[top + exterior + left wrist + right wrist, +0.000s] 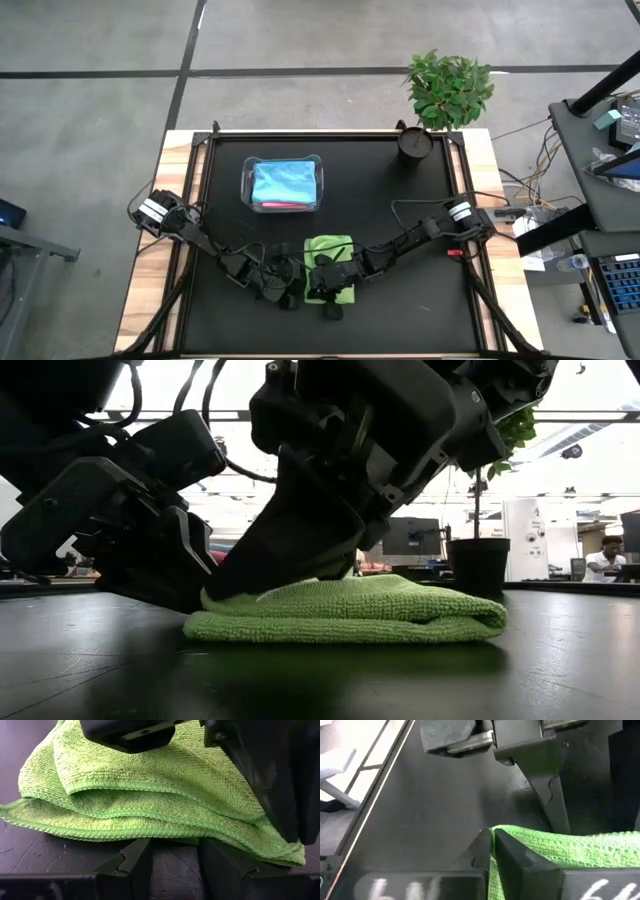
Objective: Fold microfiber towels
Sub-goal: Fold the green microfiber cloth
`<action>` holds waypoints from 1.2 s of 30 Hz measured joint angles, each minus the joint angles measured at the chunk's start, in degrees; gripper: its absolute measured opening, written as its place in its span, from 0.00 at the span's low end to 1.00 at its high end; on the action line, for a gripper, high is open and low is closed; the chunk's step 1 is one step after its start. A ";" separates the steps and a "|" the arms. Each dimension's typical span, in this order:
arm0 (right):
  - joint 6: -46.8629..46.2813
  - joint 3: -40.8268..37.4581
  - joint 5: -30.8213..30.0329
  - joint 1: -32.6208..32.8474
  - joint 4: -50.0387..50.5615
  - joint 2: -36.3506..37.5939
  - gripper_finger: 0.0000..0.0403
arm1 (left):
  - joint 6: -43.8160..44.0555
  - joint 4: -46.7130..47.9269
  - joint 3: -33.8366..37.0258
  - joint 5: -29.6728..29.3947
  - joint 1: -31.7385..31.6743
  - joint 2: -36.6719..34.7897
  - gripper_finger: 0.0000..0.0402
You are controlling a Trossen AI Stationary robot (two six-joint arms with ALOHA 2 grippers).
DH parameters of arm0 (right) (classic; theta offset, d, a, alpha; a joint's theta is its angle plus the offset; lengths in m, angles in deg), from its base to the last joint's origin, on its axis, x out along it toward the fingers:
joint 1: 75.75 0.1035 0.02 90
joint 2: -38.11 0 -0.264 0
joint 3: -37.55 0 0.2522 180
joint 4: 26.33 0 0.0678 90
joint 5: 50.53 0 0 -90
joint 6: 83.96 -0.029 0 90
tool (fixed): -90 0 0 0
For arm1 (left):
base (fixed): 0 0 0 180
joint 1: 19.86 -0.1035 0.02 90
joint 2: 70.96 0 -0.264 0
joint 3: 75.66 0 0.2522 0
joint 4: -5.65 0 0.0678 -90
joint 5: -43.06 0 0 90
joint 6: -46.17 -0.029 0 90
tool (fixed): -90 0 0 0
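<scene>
Through the left wrist camera I saw the lime green towel (150,795) lying folded on the dark table (30,860), its stitched hems stacked in several wavy layers along the edge facing me. My left gripper (172,860) sat low on the table just short of that edge, its two dark fingers (137,857) standing apart with bare table between them, nothing held. The right gripper (272,775) came down onto the towel from the far side, its dark body covering the cloth at one corner and pressing into the top layer
</scene>
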 joint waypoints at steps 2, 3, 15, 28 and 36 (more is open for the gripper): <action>0.07 -0.02 0.02 0.00 0.44 0.23 0.07 | 0.00 -0.01 0.00 0.00 0.00 0.00 0.37; 0.10 -0.02 0.02 0.00 0.55 0.31 0.09 | 0.00 -0.01 0.00 0.00 0.00 0.00 0.37; 5.05 2.56 0.00 0.00 12.61 6.26 0.34 | 0.00 -0.02 0.02 0.00 0.00 0.00 0.37; 15.76 2.45 -5.45 -3.47 28.17 16.74 0.36 | 0.00 -0.42 0.26 0.02 0.00 0.02 0.37; 21.47 2.45 -4.53 -10.10 27.79 14.68 0.36 | 0.00 -0.42 0.28 0.04 -0.02 0.02 0.37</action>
